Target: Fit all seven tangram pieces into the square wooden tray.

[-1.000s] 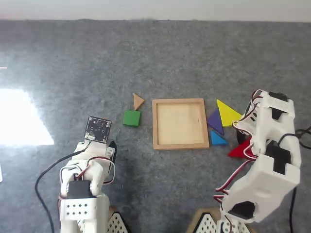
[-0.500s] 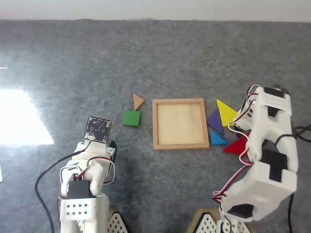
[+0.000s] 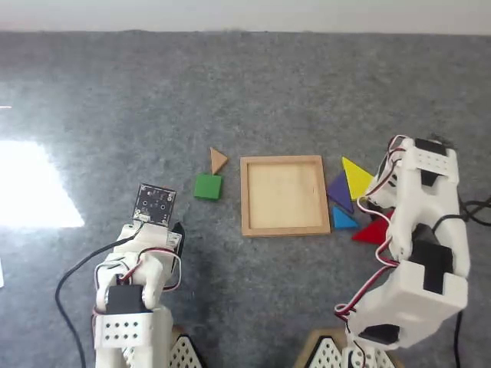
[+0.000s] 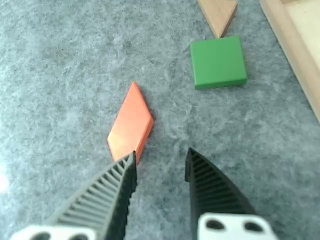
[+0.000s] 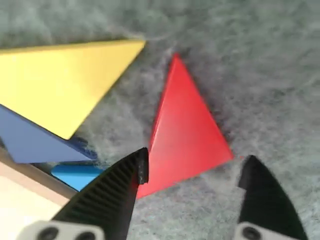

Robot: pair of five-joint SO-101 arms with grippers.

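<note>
The square wooden tray [image 3: 282, 195] lies with nothing in it. On one side of it are a green square [image 3: 207, 186] and a wooden triangle [image 3: 218, 159]. On the other side are a yellow triangle [image 3: 357, 176], a purple triangle [image 3: 340, 192], a blue triangle [image 3: 343, 219] and a red triangle [image 3: 372, 231]. My right gripper [image 5: 196, 167] is open, its jaws straddling the red triangle [image 5: 185, 130]. My left gripper [image 4: 160, 160] is open just short of an orange parallelogram [image 4: 131, 123], one fingertip at its near corner.
The left arm [image 3: 142, 264] stands at the near left, well clear of the tray. The right arm [image 3: 418, 207] covers part of the red triangle. A bright glare patch [image 3: 31, 188] lies on the grey mat at far left.
The right arm has shifted a little toward the tray and risen slightly over the red triangle, whose visible tip now sits slightly nearer the blue triangle. The left arm has not moved.
</note>
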